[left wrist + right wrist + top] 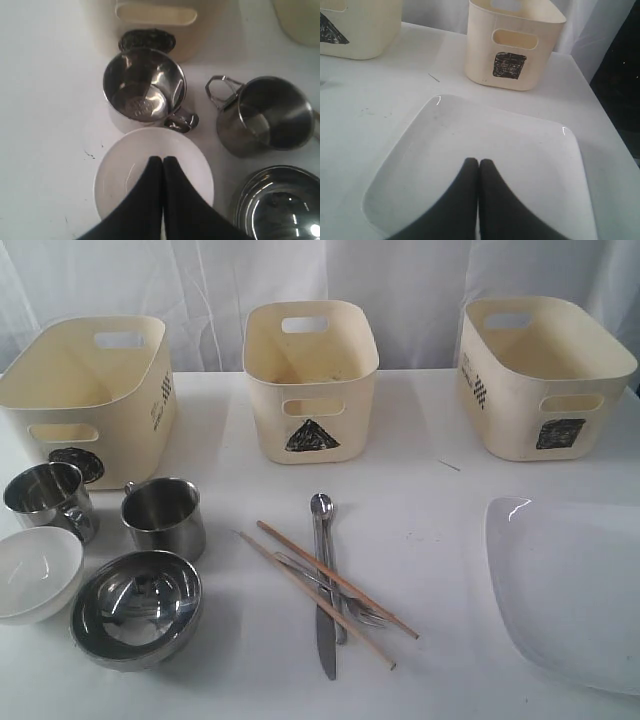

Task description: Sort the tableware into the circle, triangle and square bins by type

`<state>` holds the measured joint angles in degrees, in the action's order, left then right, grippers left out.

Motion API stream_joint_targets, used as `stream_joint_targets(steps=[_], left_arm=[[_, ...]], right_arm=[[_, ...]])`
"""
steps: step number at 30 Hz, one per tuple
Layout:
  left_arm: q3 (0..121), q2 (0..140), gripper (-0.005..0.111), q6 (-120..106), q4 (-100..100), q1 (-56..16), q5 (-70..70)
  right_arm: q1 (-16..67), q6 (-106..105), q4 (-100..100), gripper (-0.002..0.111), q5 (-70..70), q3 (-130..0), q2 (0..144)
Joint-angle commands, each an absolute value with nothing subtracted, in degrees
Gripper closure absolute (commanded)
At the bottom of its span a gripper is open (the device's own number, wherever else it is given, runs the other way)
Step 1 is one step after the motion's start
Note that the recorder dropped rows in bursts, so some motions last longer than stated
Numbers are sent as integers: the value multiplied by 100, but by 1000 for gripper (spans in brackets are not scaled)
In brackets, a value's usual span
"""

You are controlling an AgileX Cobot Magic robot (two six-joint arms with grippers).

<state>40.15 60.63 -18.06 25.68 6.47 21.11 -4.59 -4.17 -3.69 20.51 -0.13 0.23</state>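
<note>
- Table (430,490): white, carries everything listed here.
- Circle bin (85,390), triangle bin (310,370), square bin (545,370): stand in a row along the far side, in that order from left to right in the exterior view, apart from each other; all 3 cream, each with a black mark on the front.
- First steel mug (48,498): stands upright just in front of the circle bin.
- Second steel mug (165,518): stands upright just beside the first, toward the middle, handle turned toward it.
- White bowl (35,573): sits upright at the near left, in front of the first steel mug.
- Steel bowl (137,608): sits upright just beside the white bowl; touching it or not, cannot tell.
- Spoon (321,530), knife (327,645), fork (365,618): lie close together at the near middle, in front of the triangle bin.
- Chopsticks (300,575): 2 wooden sticks, lie slanted across the spoon, knife and fork.
- Plate (570,590): large, white, rounded-square, lies at the near right in front of the square bin, partly cut off by the picture edge.
- Left gripper (162,159): hovers above the white bowl, jaws pressed together, gripping nothing.
- Right gripper (478,161): hovers above the plate, jaws pressed together, gripping nothing.
</note>
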Motion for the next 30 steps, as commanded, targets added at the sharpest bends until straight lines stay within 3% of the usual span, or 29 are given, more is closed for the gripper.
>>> stream_joint_targets(steps=[1,4,7,9,24,26,30], left_arm=[[4401,6833,107,-1656,2170,621,2425],[4401,6981,97,-1656,1316,621,2467],[4379,7197,63,-1634,883,621,2478],[4367,7412,52,-1634,780,621,2285],[4367,9207,54,-1634,1322,621,1704],[4367,9260,60,-1634,1322,621,1704],[4367,9259,89,-1634,1310,621,1806]], right_arm=[[-455,-423,-405,108,2014,0,0],[-455,-423,-405,108,2014,0,0],[-455,-423,-405,108,2014,0,0],[-455,-423,-405,108,2014,0,0],[-455,-423,-405,108,2014,0,0],[-455,-423,-405,108,2014,0,0],[-455,-423,-405,108,2014,0,0]])
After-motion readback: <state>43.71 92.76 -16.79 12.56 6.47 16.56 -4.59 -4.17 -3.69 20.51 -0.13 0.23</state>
